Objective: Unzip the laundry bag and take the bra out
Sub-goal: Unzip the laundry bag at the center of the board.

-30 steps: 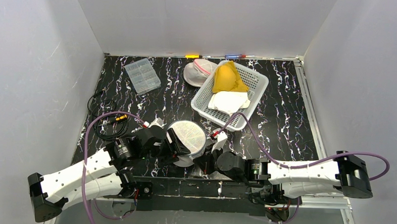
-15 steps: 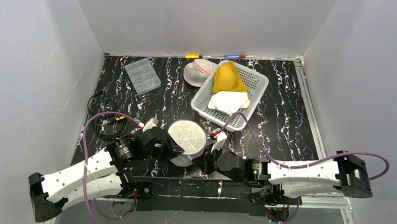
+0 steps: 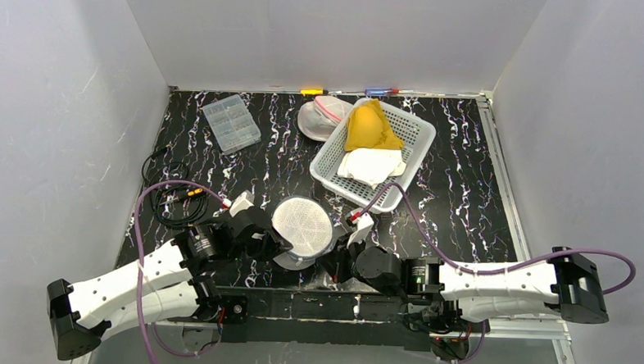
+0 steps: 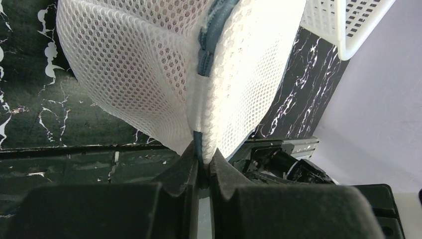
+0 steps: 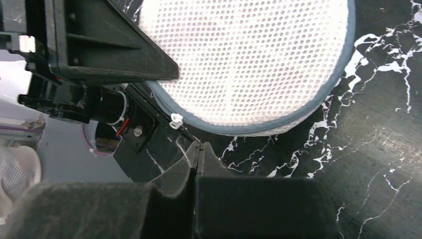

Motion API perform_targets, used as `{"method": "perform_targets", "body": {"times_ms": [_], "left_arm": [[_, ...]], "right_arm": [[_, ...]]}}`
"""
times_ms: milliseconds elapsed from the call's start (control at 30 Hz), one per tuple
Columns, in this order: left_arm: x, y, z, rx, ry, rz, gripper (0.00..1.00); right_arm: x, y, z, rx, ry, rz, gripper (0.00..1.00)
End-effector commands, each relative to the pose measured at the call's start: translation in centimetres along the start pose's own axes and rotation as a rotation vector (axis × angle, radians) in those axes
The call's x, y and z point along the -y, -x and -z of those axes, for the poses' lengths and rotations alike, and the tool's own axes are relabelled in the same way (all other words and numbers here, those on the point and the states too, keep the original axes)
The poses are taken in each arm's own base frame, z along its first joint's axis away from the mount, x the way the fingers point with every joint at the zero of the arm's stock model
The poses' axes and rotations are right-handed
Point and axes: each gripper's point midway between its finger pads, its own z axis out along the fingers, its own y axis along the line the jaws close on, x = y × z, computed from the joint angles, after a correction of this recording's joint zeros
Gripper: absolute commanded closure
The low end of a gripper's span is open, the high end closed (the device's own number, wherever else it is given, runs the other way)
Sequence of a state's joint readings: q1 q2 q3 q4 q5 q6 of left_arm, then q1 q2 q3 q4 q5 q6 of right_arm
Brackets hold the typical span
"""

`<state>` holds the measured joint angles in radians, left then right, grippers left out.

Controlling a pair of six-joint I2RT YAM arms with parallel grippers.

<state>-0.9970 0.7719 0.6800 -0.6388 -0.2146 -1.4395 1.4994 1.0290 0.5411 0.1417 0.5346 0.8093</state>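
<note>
Left claw (image 4: 201, 168) is clamped tight on the blue zipper edge (image 4: 207, 45) of the mesh laundry bag (image 4: 144, 74), which is propped up right in front of it. Right claw (image 5: 199, 149) is squeezed closed just below the bag's rim, and whether anything's pinched can't be told. A white zipper pull (image 5: 175, 120) is seen just up-left of its tips. Bare bench (image 5: 378, 149) is left open to its right.

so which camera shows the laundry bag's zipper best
Right wrist: the zipper curves along the rim of the laundry bag, with a small white tab on it. Left wrist shows only a short stretch, pinched in the left gripper. The top view shows just the mesh face.
</note>
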Motion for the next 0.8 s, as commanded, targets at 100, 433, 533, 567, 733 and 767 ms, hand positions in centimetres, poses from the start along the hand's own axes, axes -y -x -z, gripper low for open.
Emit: {"method": "perform_targets", "body": {"times_ms": [100, 433, 533, 567, 733, 767], "left_arm": [[-0.7, 0.8, 0.1, 0.046, 0.038, -0.011, 1.00], [1.1, 2.1, 1.3, 0.098, -0.017, 0.030, 1.00], [2.0, 2.8, 2.0, 0.120, -0.048, 0.075, 1.00], [2.4, 2.9, 2.2, 0.126, -0.060, 0.088, 1.00], [4.6, 3.8, 3.8, 0.144, -0.121, 0.125, 1.00], [5.0, 4.0, 4.1, 0.146, -0.132, 0.126, 1.00]], "right_arm": [[1.2, -0.2, 0.5, 0.016, -0.030, -0.019, 0.99], [-1.3, 1.4, 1.8, 0.065, 0.114, -0.096, 0.38], [-3.4, 2.2, 2.0, 0.076, 0.199, -0.117, 0.21], [-4.1, 2.5, 2.1, 0.079, 0.223, -0.119, 0.18], [-6.1, 3.9, 1.8, 0.098, 0.265, -0.122, 0.18], [-6.2, 4.1, 1.8, 0.105, 0.268, -0.126, 0.21]]}}
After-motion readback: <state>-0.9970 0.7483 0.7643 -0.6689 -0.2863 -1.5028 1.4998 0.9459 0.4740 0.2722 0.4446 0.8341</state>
